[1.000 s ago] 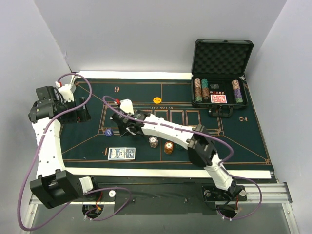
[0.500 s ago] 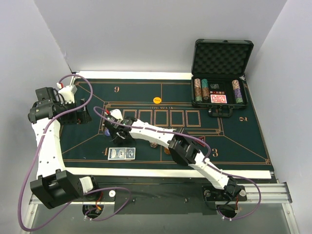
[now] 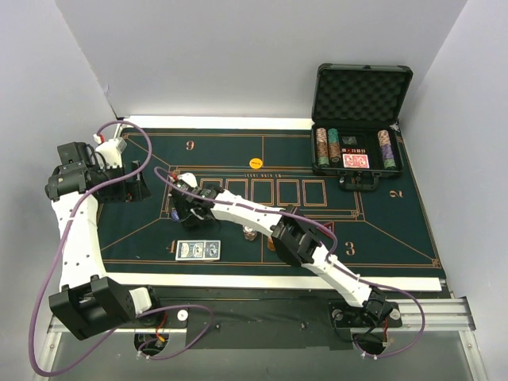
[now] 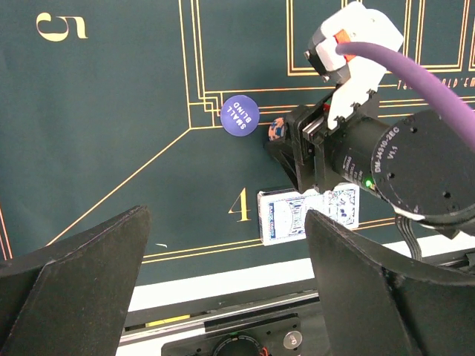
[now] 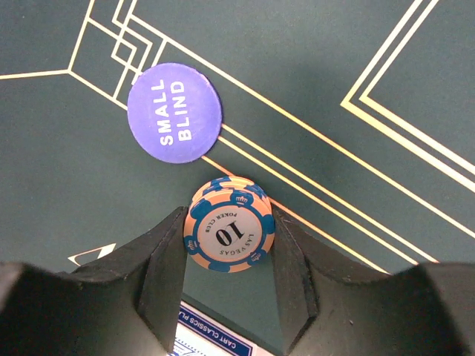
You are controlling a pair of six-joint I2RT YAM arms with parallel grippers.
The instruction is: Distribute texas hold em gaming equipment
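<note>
Two arms over a green felt [image 3: 397, 230]. Top view: right gripper [image 3: 181, 208] extended far left, just above the blue-backed cards [image 3: 197, 250]; left gripper [image 3: 133, 184] well apart, near the felt's left edge. Left wrist view: its fingers spread wide, holding nothing, with the SMALL BLIND disc [image 4: 239, 116] below. Right wrist view: fingers pinched on an orange-and-blue chip [image 5: 229, 233] marked "10", just beside that disc and over the felt's gold lines.

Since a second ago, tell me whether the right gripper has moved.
Yes. Holding an orange chip, the right gripper has swung left in the top view, up to the small blind button, just beyond the blue-backed cards.
</note>
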